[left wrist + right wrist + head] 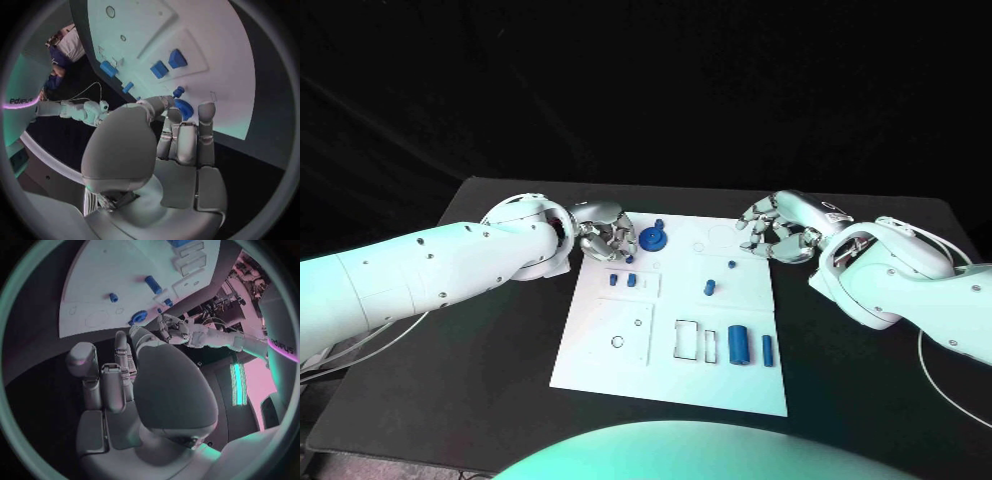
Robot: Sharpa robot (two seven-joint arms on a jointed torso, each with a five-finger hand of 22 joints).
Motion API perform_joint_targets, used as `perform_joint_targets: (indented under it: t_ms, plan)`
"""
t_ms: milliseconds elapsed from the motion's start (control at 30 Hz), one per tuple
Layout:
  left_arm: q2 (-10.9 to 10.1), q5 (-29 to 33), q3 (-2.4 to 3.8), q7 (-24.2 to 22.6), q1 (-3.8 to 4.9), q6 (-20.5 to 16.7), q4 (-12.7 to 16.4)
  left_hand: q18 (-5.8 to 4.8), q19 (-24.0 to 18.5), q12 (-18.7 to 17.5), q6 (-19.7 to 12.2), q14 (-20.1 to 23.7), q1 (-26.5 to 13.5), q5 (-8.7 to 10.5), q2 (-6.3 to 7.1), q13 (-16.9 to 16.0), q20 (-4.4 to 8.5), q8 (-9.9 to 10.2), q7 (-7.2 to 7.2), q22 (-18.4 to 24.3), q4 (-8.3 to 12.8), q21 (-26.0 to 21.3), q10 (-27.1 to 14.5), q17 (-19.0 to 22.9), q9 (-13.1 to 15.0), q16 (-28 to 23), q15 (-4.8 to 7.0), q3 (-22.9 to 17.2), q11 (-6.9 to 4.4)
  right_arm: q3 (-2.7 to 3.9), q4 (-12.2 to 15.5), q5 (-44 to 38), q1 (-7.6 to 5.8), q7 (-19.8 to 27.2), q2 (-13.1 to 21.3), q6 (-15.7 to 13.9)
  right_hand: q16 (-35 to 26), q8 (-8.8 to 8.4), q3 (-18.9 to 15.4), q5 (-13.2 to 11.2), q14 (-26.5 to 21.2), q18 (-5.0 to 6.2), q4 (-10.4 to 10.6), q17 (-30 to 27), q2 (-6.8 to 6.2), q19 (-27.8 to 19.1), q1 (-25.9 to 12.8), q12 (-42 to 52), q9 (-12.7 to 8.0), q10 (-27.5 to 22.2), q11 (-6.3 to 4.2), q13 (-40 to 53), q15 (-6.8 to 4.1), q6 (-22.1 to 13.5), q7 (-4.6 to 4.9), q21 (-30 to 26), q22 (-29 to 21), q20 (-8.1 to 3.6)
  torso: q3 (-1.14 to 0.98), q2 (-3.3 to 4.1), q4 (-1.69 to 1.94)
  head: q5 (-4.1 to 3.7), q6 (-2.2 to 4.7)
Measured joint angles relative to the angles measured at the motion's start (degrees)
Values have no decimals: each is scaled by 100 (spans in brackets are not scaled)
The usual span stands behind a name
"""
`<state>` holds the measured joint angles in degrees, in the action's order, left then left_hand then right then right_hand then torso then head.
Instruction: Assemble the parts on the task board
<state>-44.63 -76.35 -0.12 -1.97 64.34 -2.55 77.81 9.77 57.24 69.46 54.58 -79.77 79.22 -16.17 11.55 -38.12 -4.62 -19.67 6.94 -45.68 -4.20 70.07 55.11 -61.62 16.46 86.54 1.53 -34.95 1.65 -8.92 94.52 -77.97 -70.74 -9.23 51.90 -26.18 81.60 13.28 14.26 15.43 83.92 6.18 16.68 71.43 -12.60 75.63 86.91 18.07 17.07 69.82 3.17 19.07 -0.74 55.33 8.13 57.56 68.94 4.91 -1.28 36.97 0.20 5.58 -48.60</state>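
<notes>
The white task board [596, 365] lies in the middle of the table. A blue round part [653, 238] with a short stem stands at its far left. My left hand [603, 233] is right beside it. In the left wrist view the thumb and fingertips [173, 116] are half closed near that blue round part [184, 108], holding nothing. My right hand [776, 228] hovers over the board's far right corner, its fingers half bent and holding nothing. Two small blue blocks [622, 281], a blue cylinder [710, 288] and a small peg [731, 265] stand mid-board.
A blue rectangle [738, 345] and a blue bar [767, 350] sit near the board's front right, beside a rectangular outline [687, 340] and a narrower one [617, 342]. Black table [459, 380] surrounds the board.
</notes>
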Motion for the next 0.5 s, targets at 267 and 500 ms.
perform_joint_targets:
  t_ms: [267,500]
  plan:
    - [26,-39,-2,34,0,62,-62,0,21,39,20,-20,33,0,-33,-10,-20,0,-20,-9,19,0,0,-6,5,0,20,-18,0,-1,20,3,3,19,4,-81,0,0,0,0,0,0,0,0,24,0,-22,0,-1,0,0,3,0,0,0,0,0,0,-1,-3,1,1,-3]
    - [35,-64,-3,67,0,121,-87,1,41,54,20,-20,75,0,-75,-25,0,1,-20,-25,81,38,0,-17,5,-1,20,-99,0,0,24,6,5,31,6,-123,0,0,17,0,0,0,-1,-3,24,0,-22,0,-1,0,0,3,0,0,0,0,0,0,-2,-4,1,4,-4]
